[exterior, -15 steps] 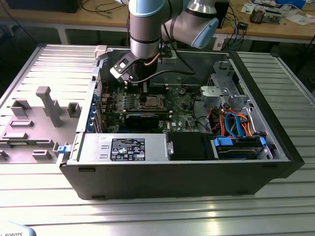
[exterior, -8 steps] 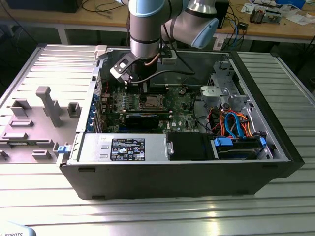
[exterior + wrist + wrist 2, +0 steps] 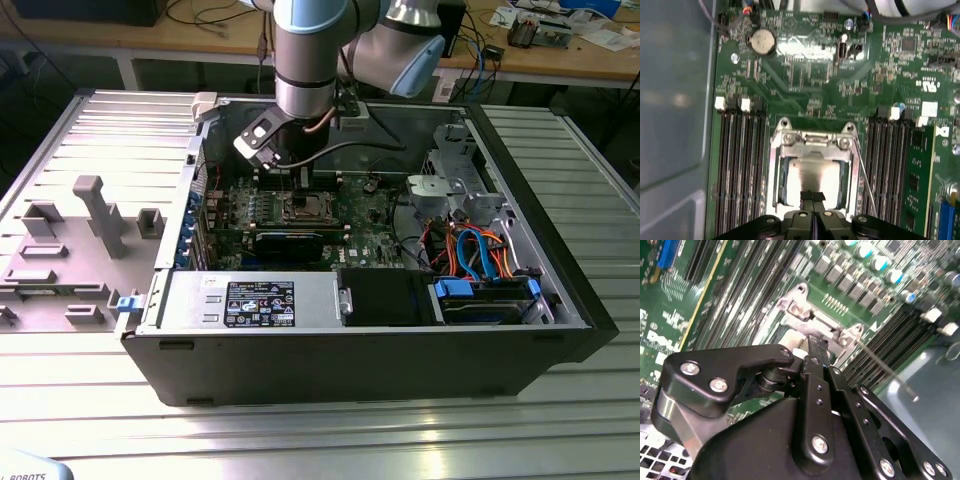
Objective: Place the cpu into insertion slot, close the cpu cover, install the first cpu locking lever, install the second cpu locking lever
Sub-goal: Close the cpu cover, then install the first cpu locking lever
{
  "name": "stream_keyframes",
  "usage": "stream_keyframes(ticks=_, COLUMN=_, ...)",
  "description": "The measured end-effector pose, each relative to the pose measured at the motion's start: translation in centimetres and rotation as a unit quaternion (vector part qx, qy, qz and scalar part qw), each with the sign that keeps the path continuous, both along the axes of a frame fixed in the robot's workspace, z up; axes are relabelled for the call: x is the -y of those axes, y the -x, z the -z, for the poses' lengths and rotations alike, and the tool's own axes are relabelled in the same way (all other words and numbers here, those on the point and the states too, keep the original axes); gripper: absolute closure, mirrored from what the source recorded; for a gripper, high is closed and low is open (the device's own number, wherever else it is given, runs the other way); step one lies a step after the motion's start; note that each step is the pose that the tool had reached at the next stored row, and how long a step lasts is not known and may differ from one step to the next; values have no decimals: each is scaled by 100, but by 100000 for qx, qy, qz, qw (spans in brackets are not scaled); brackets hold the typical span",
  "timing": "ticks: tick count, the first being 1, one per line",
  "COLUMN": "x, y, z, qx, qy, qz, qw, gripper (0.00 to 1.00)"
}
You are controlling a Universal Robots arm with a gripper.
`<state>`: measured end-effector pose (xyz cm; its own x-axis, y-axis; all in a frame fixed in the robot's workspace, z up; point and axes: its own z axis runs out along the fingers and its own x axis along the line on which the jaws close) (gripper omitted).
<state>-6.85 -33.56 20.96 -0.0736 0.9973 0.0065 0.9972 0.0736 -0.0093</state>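
Clearly the cpu (image 3: 815,179) already sits flat in the slot (image 3: 303,208). Its grey top shows through the opening of the cover (image 3: 812,145), which seems to lie down over it, so the first two steps look done.

The gripper (image 3: 812,197) hangs just above the slot's near edge. Its fingers are pressed together with nothing between them; such a narrow tip probably serves to push a thin part, not to grasp.

Just beside the slot one wire lever (image 3: 865,177) slants away from the cover and seems not latched. A second lever can be made out.

By count there is one cpu, one cover and two levers. Two memory banks (image 3: 740,165) stand one on each side of the slot, and one round battery (image 3: 762,41) lies beyond the cover's hinge. In the exterior view the arm (image 3: 305,60) comes down into the case (image 3: 350,350), straight over the slot.
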Motion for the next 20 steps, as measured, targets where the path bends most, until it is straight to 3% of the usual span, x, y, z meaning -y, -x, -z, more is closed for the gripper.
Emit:
stream_keyframes(ticks=5, x=0, y=-105, z=1, qx=0, qy=35, qz=-9, qw=100000, gripper=89)
stream_keyframes(ticks=20, x=-2, y=-124, z=-2, qx=2, qy=50, qz=-5, qw=100000, gripper=89)
